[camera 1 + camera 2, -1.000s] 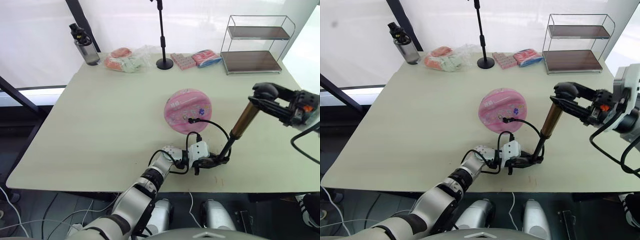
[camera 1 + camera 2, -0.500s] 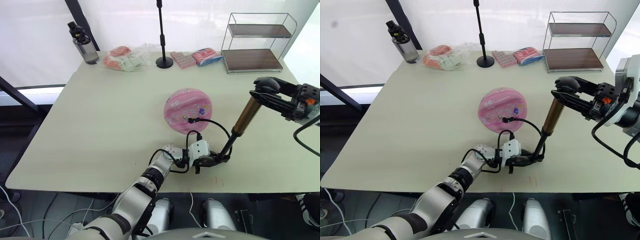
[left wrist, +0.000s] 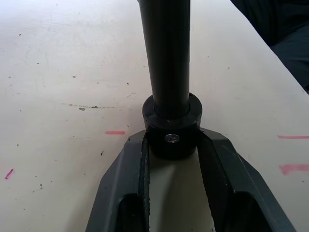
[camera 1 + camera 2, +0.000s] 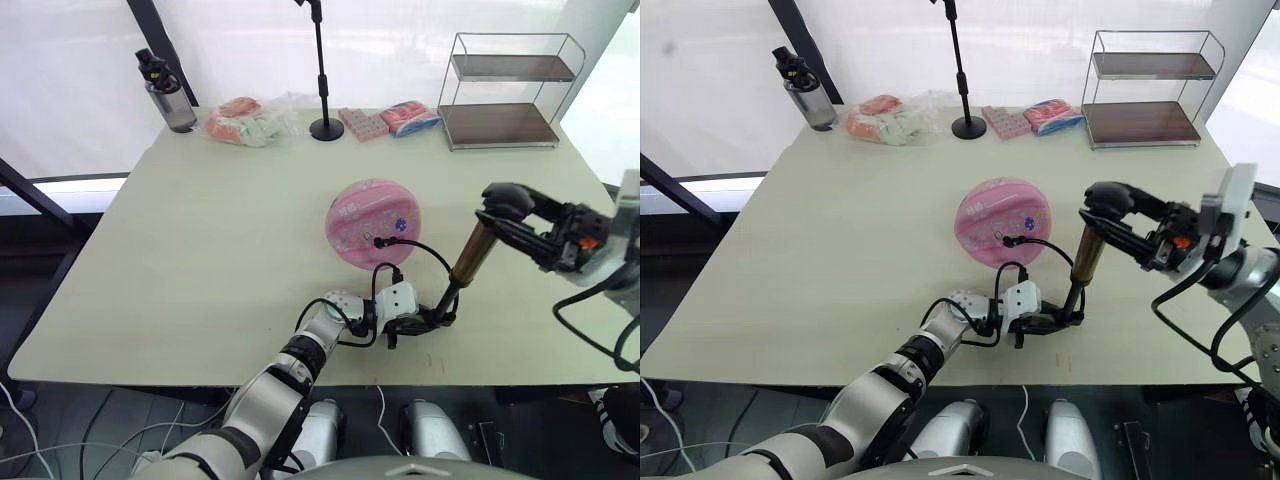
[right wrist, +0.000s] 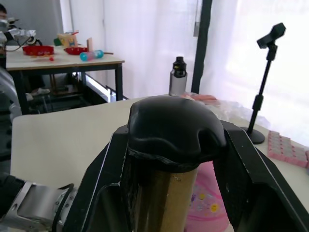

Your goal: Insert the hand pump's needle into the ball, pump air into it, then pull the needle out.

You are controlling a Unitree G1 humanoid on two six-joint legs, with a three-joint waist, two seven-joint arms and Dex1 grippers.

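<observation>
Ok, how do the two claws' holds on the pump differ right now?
The left claw clamps the pump's black base low at the table; the right claw grips the black knob at the top, raised off the table. The left claw lies level along the table; the right reaches in from the side. Both are shut on the pump, whose hose runs to the ball.

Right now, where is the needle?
In the head views the needle is stuck in the ball at mid-table, on the ball's near right side, its hose looping to the pump.
</observation>
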